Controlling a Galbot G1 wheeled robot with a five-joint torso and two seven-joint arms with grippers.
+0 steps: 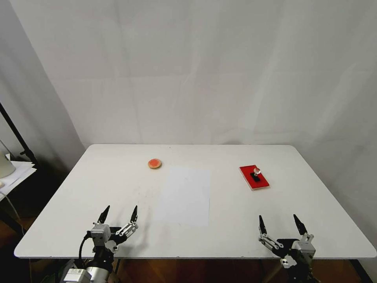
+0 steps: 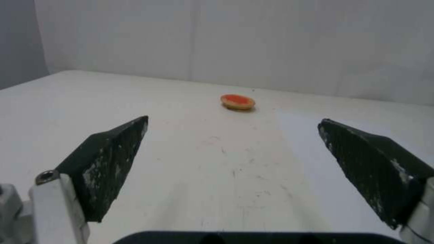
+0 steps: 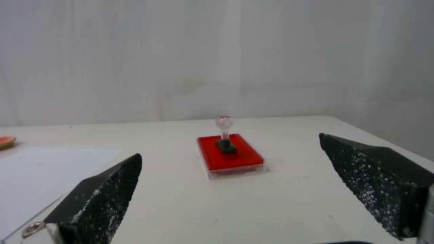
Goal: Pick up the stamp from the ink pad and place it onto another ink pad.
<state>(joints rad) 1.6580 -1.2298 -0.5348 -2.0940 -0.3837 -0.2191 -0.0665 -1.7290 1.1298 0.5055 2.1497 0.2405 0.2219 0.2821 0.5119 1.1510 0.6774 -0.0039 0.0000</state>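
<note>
The stamp (image 1: 256, 173) (image 3: 225, 137), black base with a clear round knob, stands upright on the red rectangular ink pad (image 1: 250, 175) (image 3: 235, 159) at the table's right. The other ink pad (image 1: 154, 163) (image 2: 238, 101) (image 3: 5, 141), a small round orange-red disc with a tan rim, lies at the centre-left back. My right gripper (image 1: 282, 221) (image 3: 230, 156) hovers open near the front edge, facing the stamp from well short of it. My left gripper (image 1: 119, 211) (image 2: 233, 123) is open at the front left, pointing toward the round pad from a distance.
A white sheet of paper (image 1: 185, 195) (image 3: 40, 176) lies flat mid-table between the two pads. The white table (image 1: 220, 239) ends at a rounded front edge just under both grippers. A white backdrop stands behind; a dark stand and papers (image 1: 15, 173) sit off the left side.
</note>
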